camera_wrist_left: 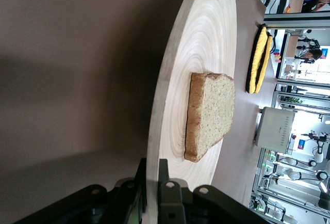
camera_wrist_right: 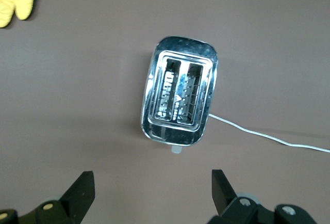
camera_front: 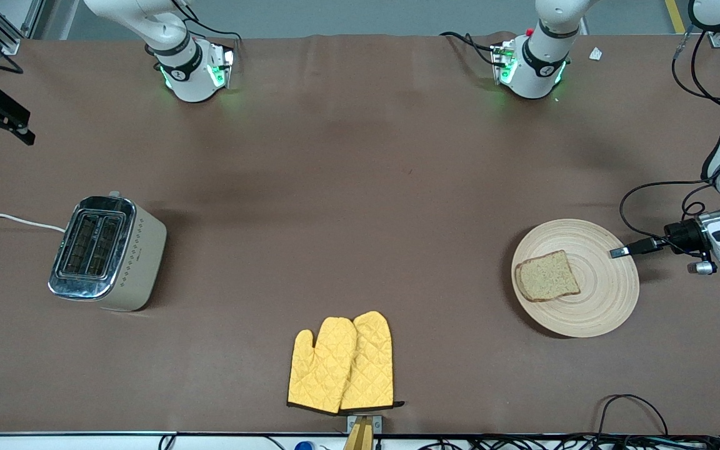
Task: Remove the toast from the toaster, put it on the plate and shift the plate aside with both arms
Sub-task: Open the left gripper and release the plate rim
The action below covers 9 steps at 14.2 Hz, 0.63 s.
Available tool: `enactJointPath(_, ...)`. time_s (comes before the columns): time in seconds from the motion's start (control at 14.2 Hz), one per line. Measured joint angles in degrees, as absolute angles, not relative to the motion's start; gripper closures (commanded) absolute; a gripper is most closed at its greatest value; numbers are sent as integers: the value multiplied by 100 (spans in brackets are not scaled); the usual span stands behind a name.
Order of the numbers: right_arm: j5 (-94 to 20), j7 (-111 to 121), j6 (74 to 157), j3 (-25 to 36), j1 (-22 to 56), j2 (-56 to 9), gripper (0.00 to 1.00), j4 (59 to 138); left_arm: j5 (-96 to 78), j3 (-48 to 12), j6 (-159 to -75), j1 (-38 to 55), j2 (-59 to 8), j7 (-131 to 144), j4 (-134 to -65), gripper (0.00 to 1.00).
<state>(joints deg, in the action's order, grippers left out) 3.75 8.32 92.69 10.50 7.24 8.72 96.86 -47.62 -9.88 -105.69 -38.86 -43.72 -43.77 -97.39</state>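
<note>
The round light-wood plate (camera_front: pixel 604 300) lies toward the left arm's end of the table, and the toast (camera_front: pixel 547 276) lies flat on it. My left gripper (camera_front: pixel 617 252) is shut on the plate's rim at the edge toward the left arm's end. In the left wrist view the rim of the plate (camera_wrist_left: pixel 206 38) runs between the two black fingers of the left gripper (camera_wrist_left: pixel 152 171), with the toast (camera_wrist_left: pixel 210 113) just past them. My right gripper (camera_front: pixel 19 128) hangs open and holds nothing at the right arm's end. In the right wrist view the right gripper (camera_wrist_right: pixel 152 185) is above the toaster.
A chrome and cream toaster (camera_front: pixel 107 253) with two empty slots (camera_wrist_right: pixel 179 97) stands toward the right arm's end, its white cord (camera_front: pixel 10 219) trailing off the table. A pair of yellow oven mitts (camera_front: pixel 342 362) lies near the front edge, midway along.
</note>
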Motion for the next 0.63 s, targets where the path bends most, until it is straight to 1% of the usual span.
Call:
enactJointPath(0.07, 374, 832, 9279, 758, 425, 761, 0, 9616, -4762, -989, -10557, -3917, -4389, -4378, -9737, 99)
enactJointPath(0.14, 374, 827, 9275, 492, 189, 664, 0, 9529, -4761, -989, -10549, -3936, -4393, -4378, -9736, 96)
enactJointPath(0.21, 374, 816, 9249, 346, 76, 565, 0, 9431, -4756, -989, -10549, -3946, -4395, -4378, -9734, 88)
enactJointPath(0.28, 374, 810, 9177, 293, 37, 445, 0, 9280, -4746, -989, -10547, -3955, -4397, -4378, -9729, 72)
enactJointPath(0.42, 374, 809, 8978, 293, 17, 201, 0, 8809, -4732, -989, -10547, -3974, -4399, -4378, -9722, 3)
enactJointPath(0.49, 374, 809, 8903, 295, 13, 127, 0, 8630, -4728, -988, -10546, -3981, -4399, -4378, -9720, 0)
enactJointPath(0.63, 354, 809, 8856, 295, 11, 66, 0, 8483, -4709, -989, -10546, -3988, -4399, -4379, -9686, 0)
